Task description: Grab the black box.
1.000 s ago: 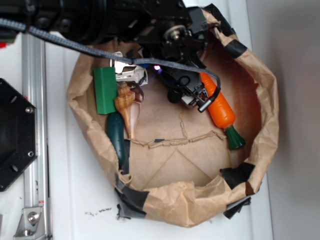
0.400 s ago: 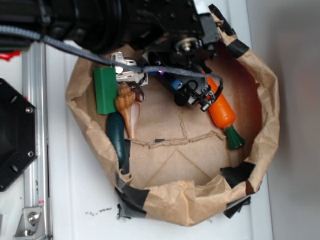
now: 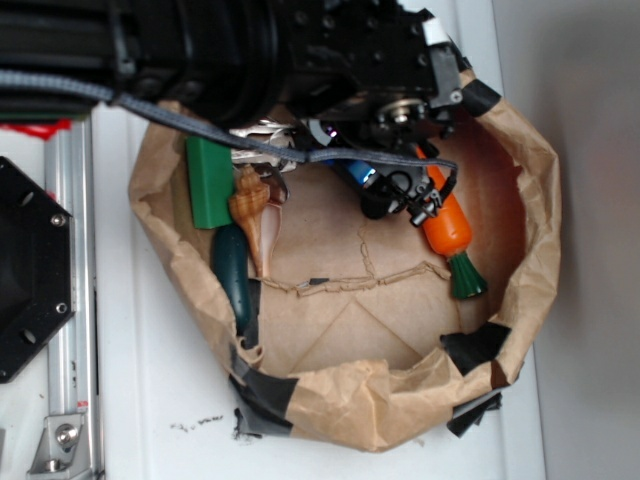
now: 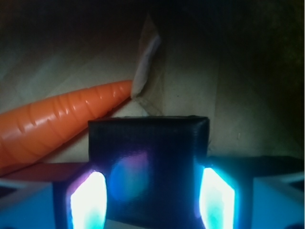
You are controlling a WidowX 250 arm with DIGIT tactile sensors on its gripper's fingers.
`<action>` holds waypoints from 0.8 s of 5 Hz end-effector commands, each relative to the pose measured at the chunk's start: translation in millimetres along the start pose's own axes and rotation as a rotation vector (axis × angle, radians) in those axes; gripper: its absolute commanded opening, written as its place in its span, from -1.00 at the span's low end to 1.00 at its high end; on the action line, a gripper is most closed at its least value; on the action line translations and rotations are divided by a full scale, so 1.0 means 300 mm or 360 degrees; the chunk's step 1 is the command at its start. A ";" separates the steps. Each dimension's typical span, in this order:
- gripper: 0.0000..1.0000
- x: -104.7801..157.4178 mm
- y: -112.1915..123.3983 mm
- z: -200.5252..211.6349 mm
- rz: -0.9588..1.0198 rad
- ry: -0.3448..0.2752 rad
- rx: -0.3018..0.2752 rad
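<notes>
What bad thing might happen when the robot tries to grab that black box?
The carrot lies right beside the black box, so the tool may bump or drag it. The box sits between the glowing fingers, but it looks smooth and could slip out. The paper bag wall is close and may snag.

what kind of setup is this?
Likely a lab test rig, not a home: a taped paper bin of toy props such as a carrot and green block, on a white table with an aluminium rail.
</notes>
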State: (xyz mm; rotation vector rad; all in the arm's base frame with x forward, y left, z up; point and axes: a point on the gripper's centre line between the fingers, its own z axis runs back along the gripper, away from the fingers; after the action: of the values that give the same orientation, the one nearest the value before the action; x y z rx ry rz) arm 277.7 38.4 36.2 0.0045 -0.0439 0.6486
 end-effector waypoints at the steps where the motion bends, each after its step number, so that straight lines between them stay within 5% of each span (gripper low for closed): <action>1: -1.00 -0.063 0.071 0.130 -0.0178 0.0000 -0.0162; 2: -1.00 -0.095 0.044 0.150 -0.0274 -0.0027 -0.0145; 3: -1.00 -0.067 0.046 0.133 -0.0293 -0.0073 -0.0012; 4: 1.00 -0.031 0.074 0.112 -0.0378 -0.0124 0.0084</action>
State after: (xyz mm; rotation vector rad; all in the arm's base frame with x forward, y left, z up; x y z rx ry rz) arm 247.9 39.8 60.2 0.0873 -0.0560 0.4149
